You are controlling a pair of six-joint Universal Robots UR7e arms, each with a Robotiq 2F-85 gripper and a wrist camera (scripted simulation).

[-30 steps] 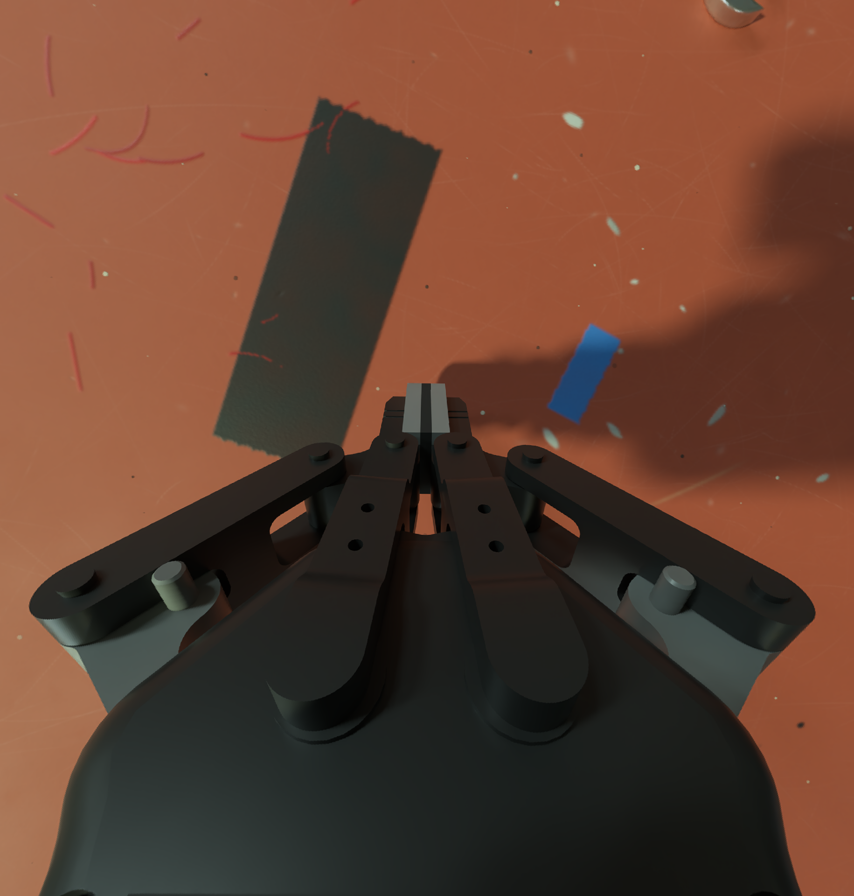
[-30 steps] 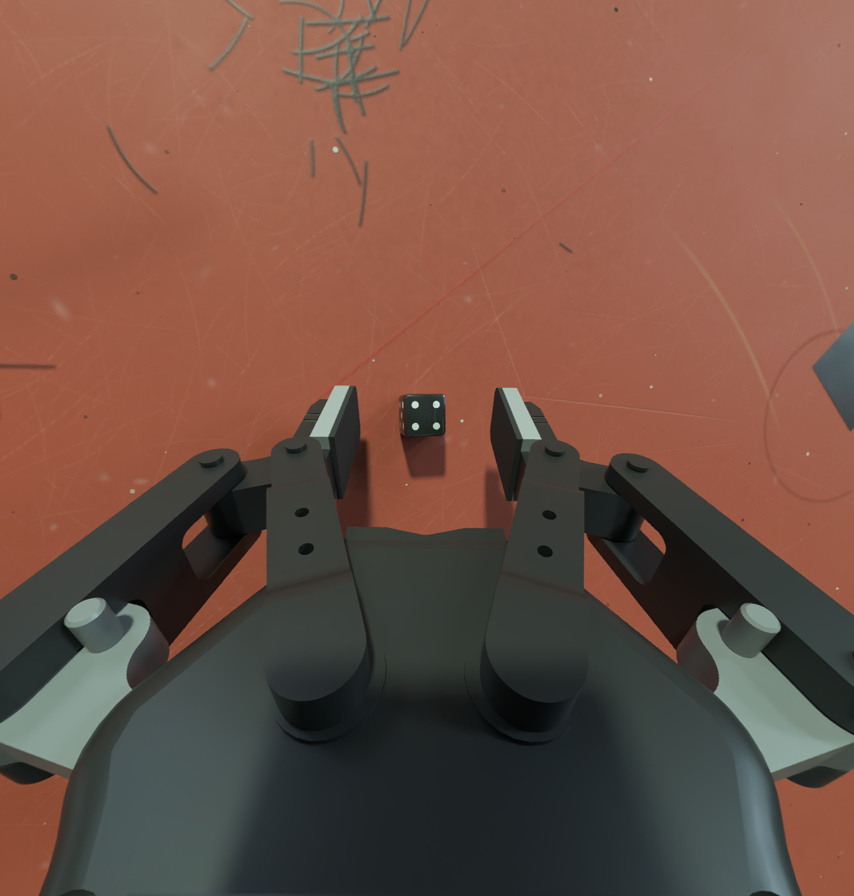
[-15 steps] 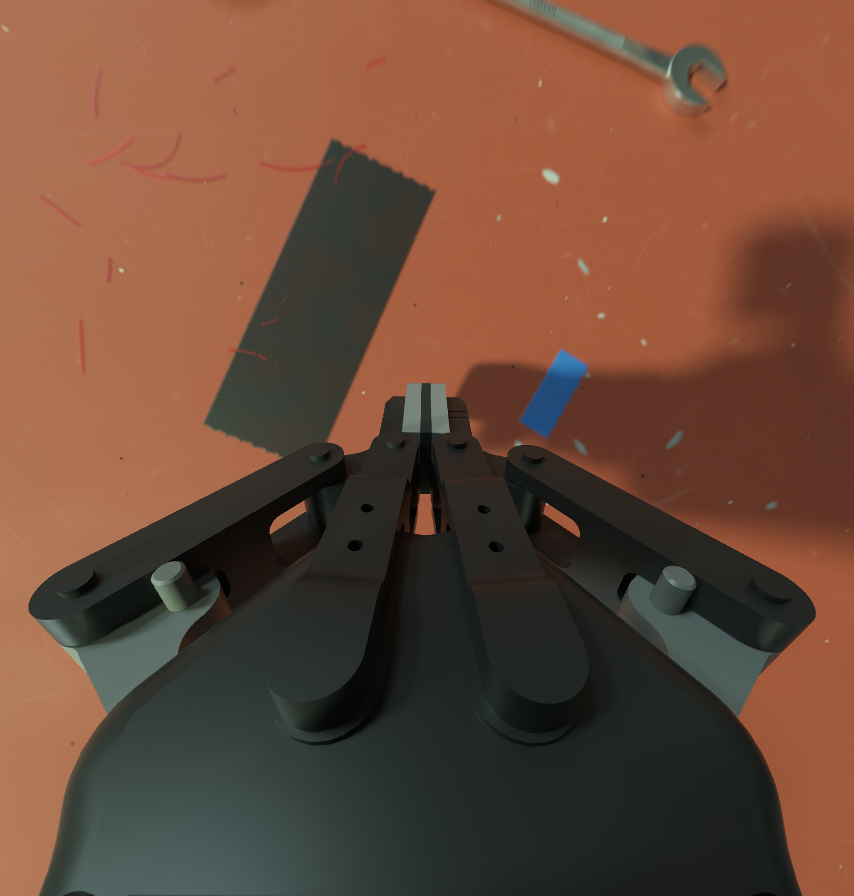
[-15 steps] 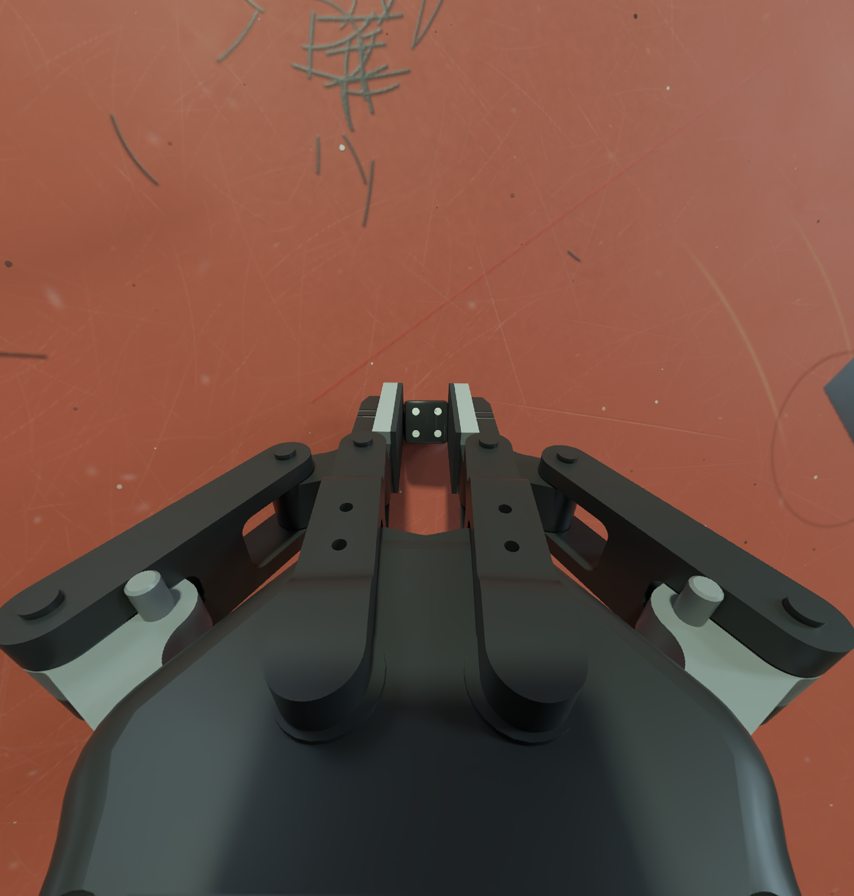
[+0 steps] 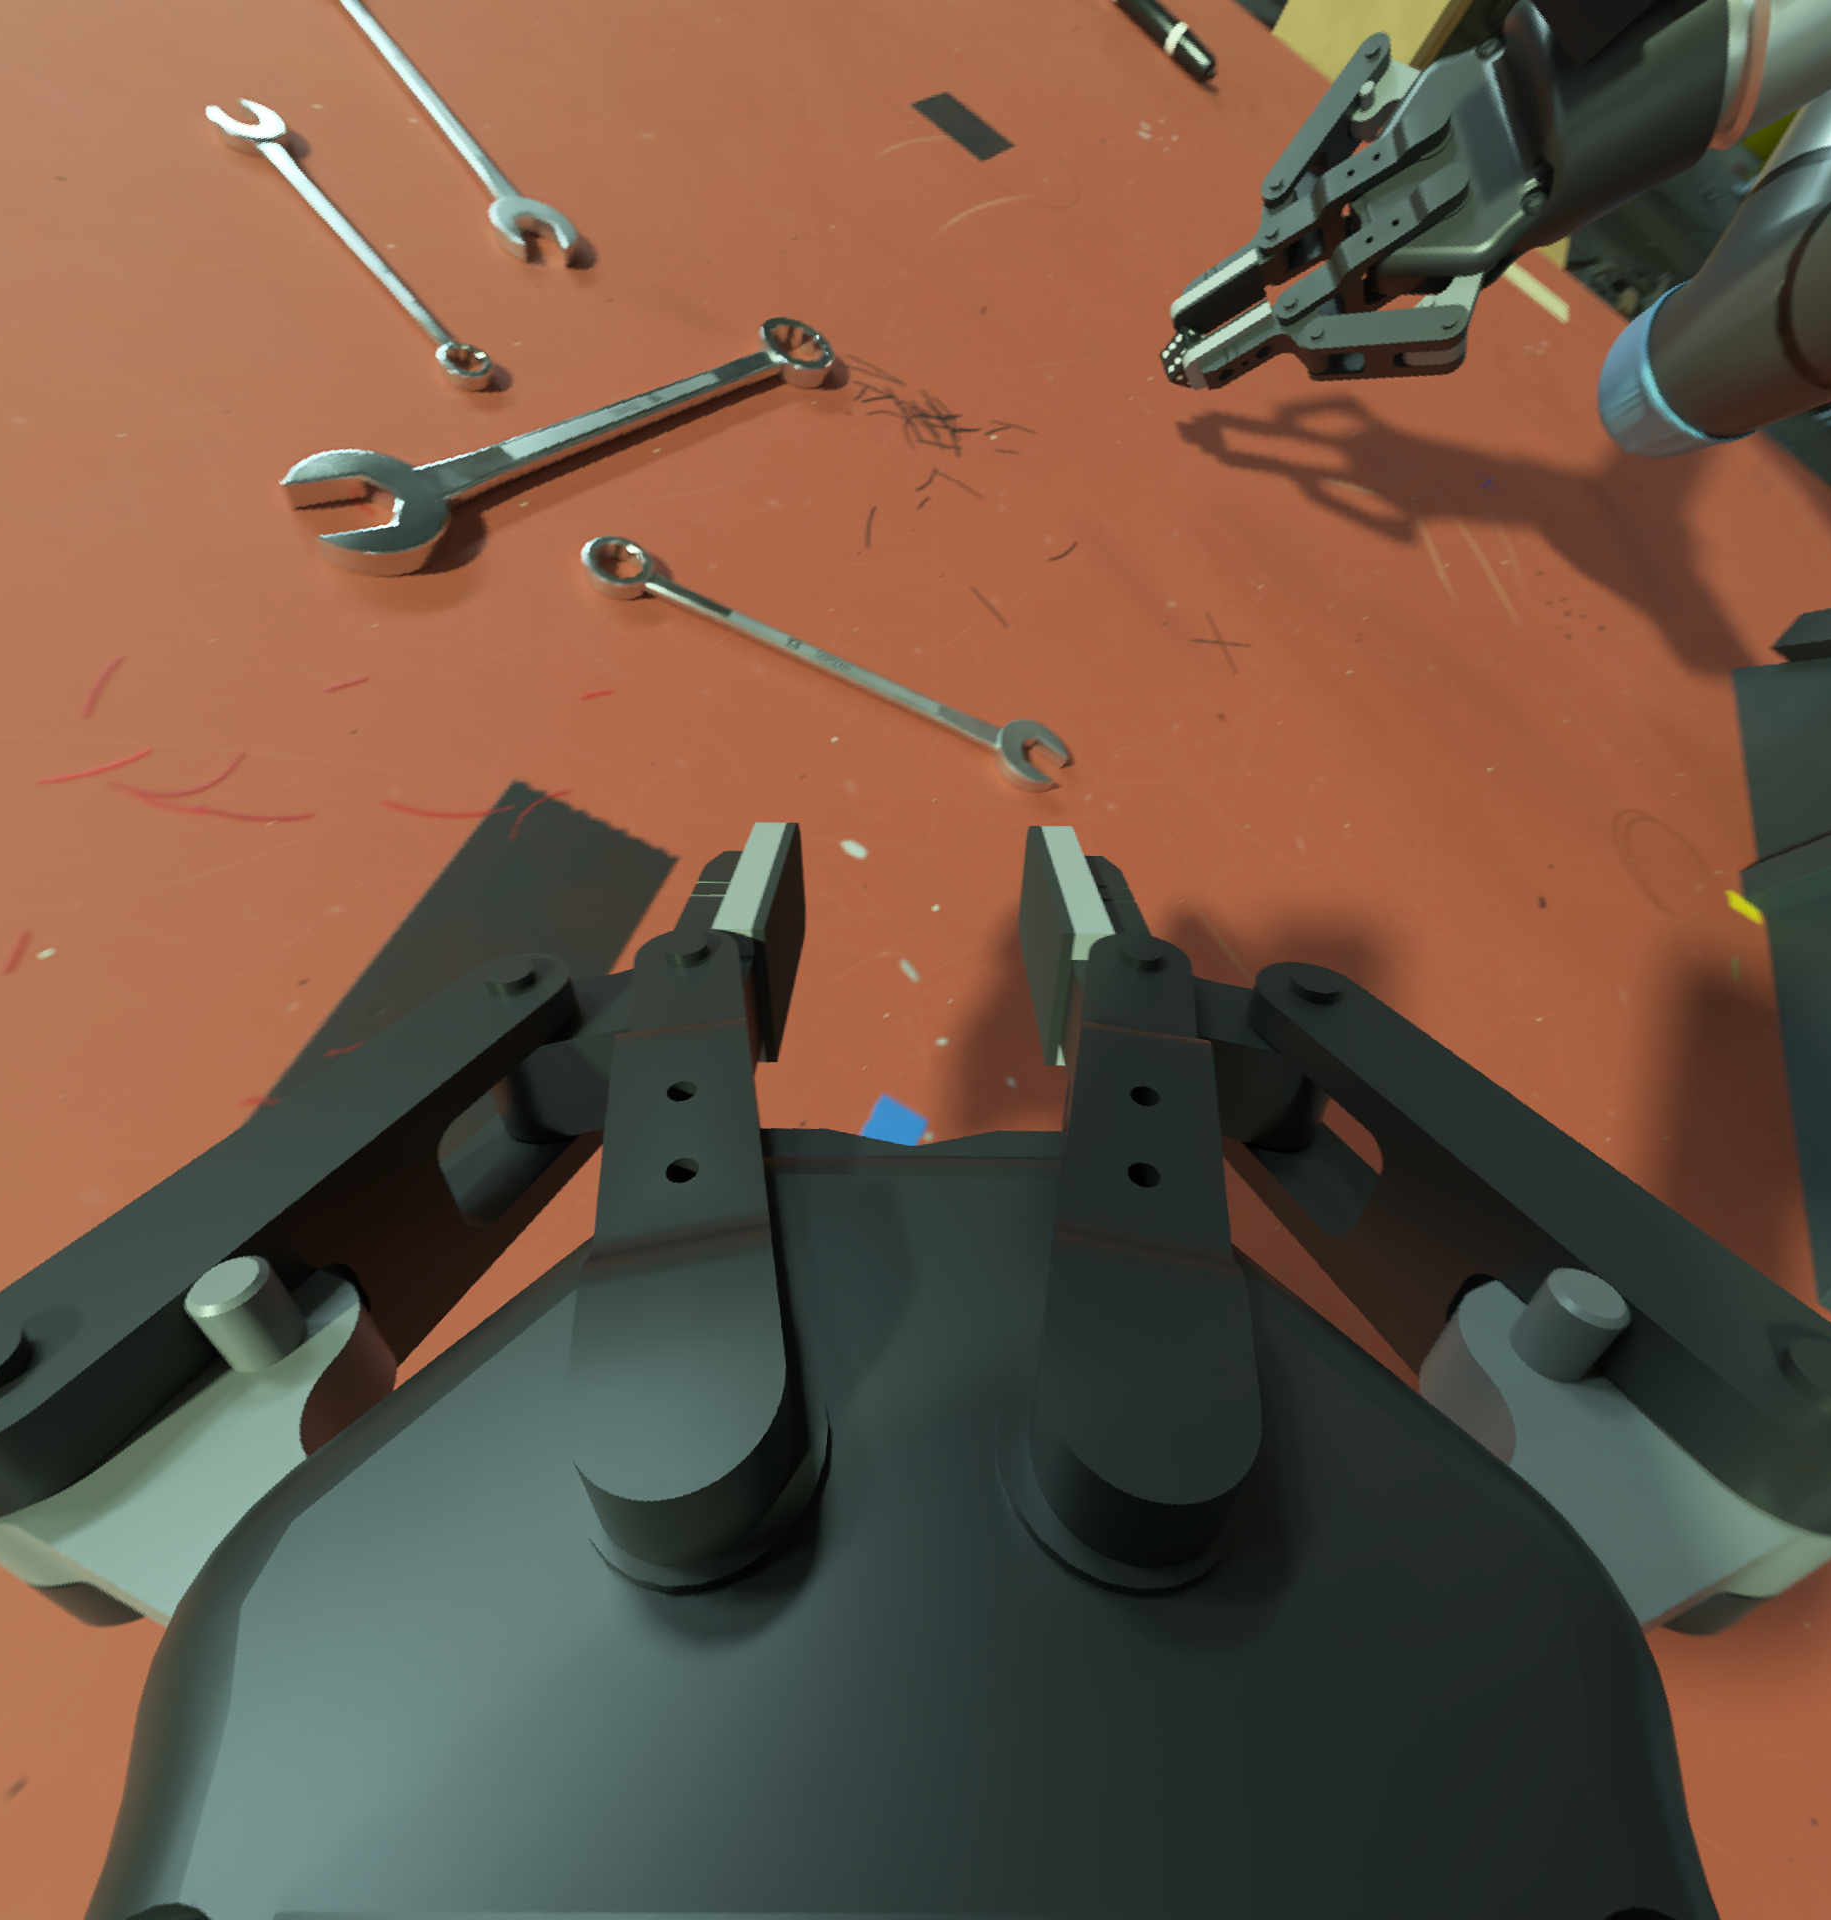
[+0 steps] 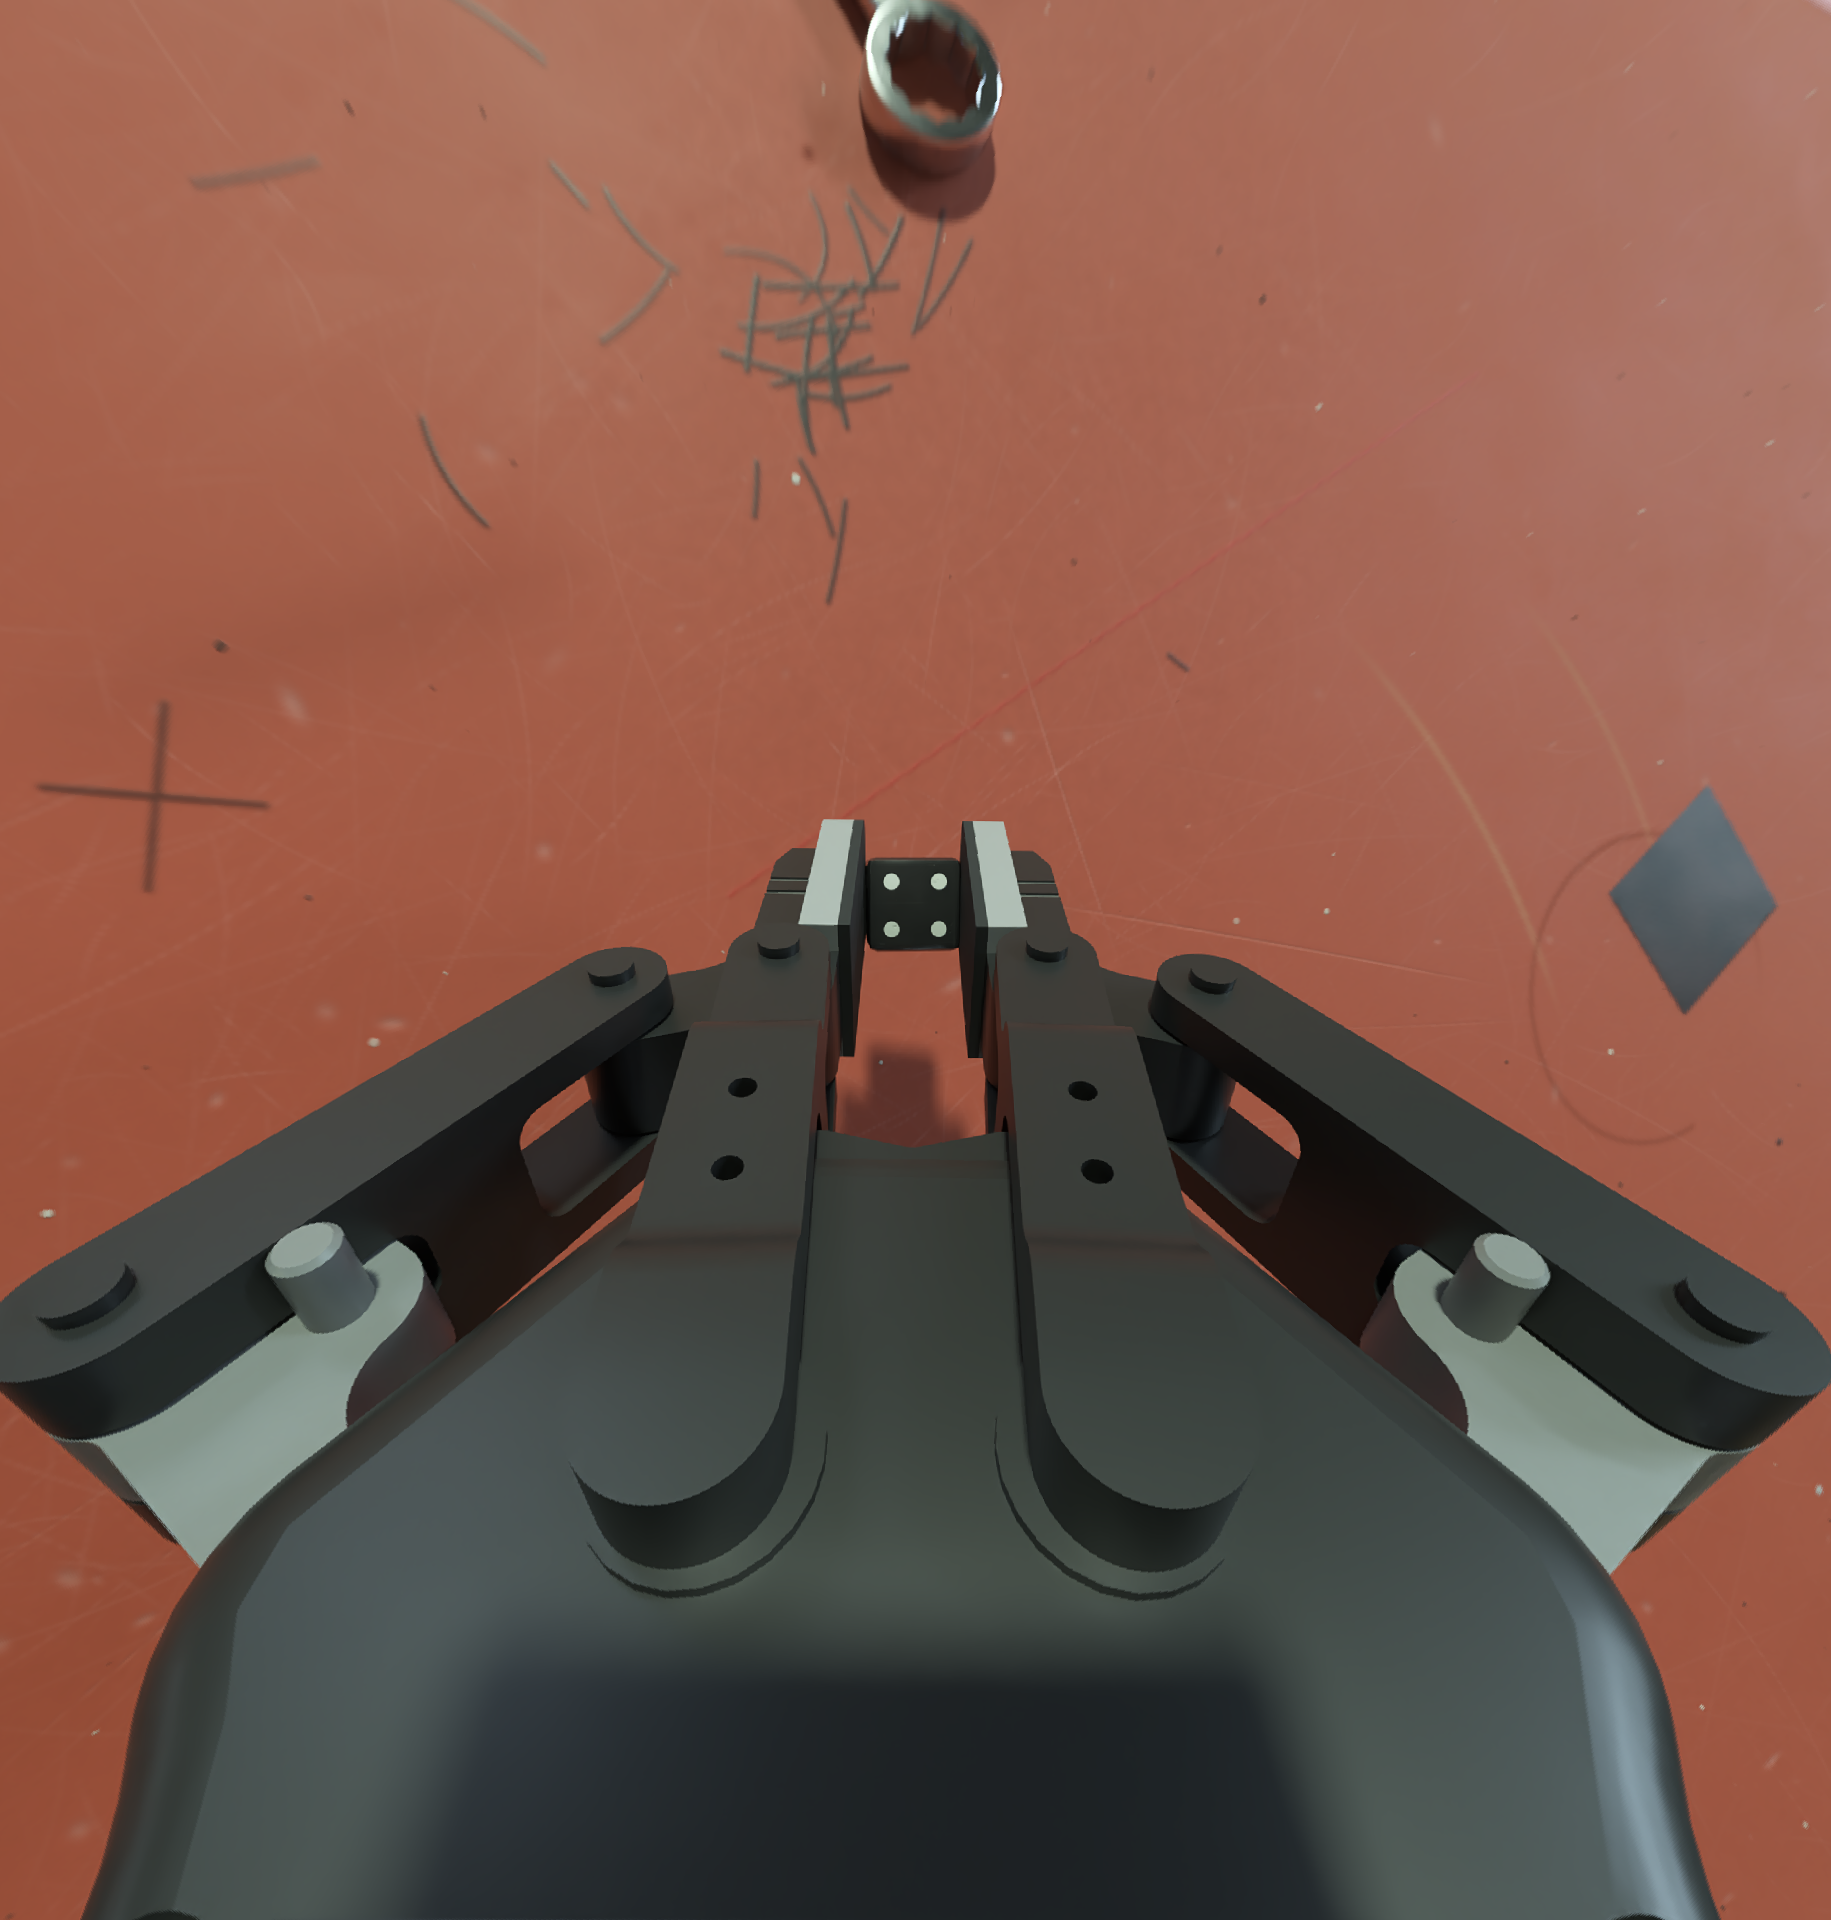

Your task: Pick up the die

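the small black die with white pips (image 6: 913, 904) sits clamped between your right gripper (image 6: 913, 883)'s grey pads (image 6: 826, 873), clear of the scuffed red table (image 6: 1306, 520), so lift straight and steady, while your left gripper (image 5: 909, 925) hangs wide and empty.

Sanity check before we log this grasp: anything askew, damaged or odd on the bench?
Nothing is broken or spilled. The small black die with white pips sits square between the right gripper fingers. Four silver wrenches lie scattered at mixed angles, and the red tabletop is scratched and scribbled, with grey tape patches. The left gripper is open and empty.
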